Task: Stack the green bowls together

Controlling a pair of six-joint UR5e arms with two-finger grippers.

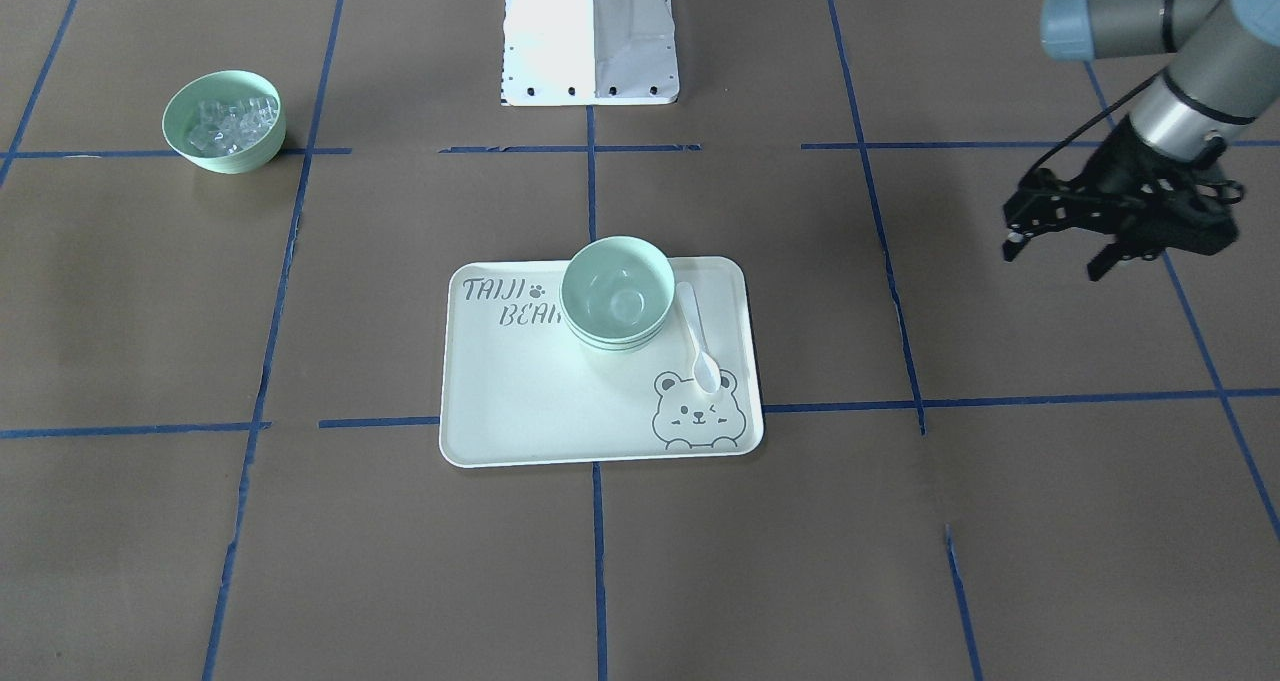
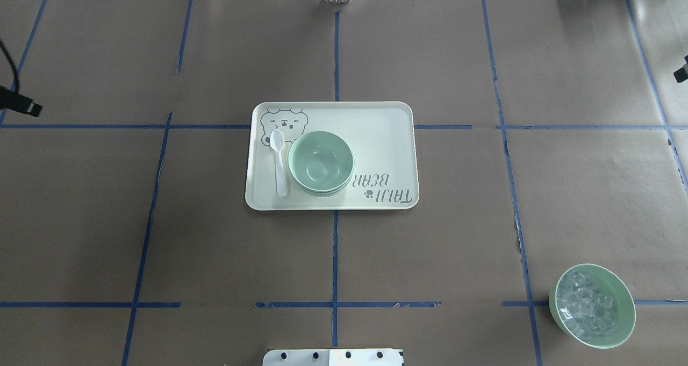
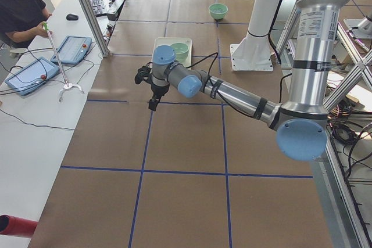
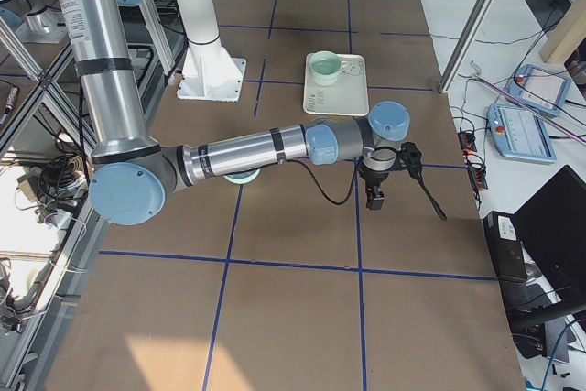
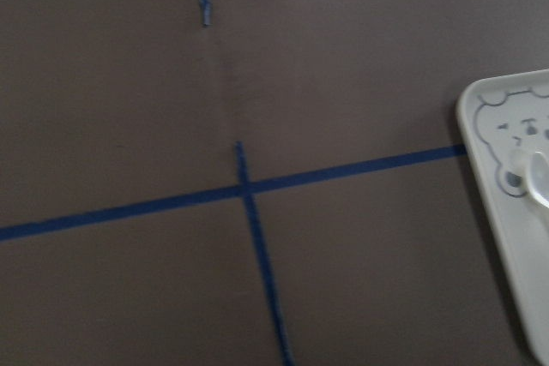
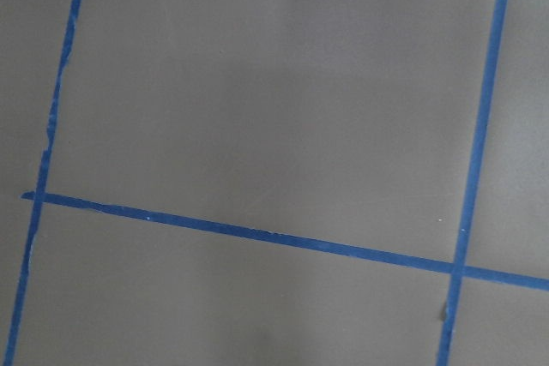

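Green bowls (image 1: 616, 291) sit stacked, well apart from the left tool (image 1: 1052, 263), which gapes empty. Right tool (image 4: 374, 199): open, empty.

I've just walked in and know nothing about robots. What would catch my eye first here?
Mid-table, a pale tray carries a stack of mint-green bowls with a white spoon beside it. Another green bowl, full of clear chunks, sits alone on the robot's right. The left gripper hangs open, empty, away from the tray.
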